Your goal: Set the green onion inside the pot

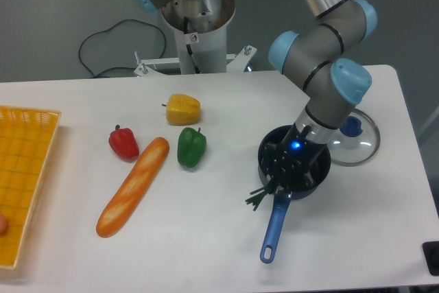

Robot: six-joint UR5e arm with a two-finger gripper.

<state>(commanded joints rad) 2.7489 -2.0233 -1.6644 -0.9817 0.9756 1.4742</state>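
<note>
The white worktop (206,238) carries everything, and the one grey arm with blue joint caps reaches down from the upper right so that its gripper (293,162) is held above the pot (269,150), a single small black saucepan whose blue handle (274,228) runs toward the front edge. At the left edge lies one yellow woven basket (20,169), well apart from the rest. One long baguette (132,186) lies slanted left of centre, its upper end just beside one red bell pepper (124,143). Right of the pot, touching or nearly touching its rim, rests one round glass lid (360,143) with a blue knob, partly hidden behind the arm. One yellow bell pepper (183,109) sits behind one green bell pepper (191,147), and both are well clear of the pot on its left. The one green onion (260,194) is a thin dark bunch that leans over the pot's front rim, its upper part lost in the dark interior under the gripper and its lower ends sticking out onto the worktop just left of the handle. The fingers are lost against the black of the pot, so I cannot tell whether they are apart or clamped on the stalks
</note>
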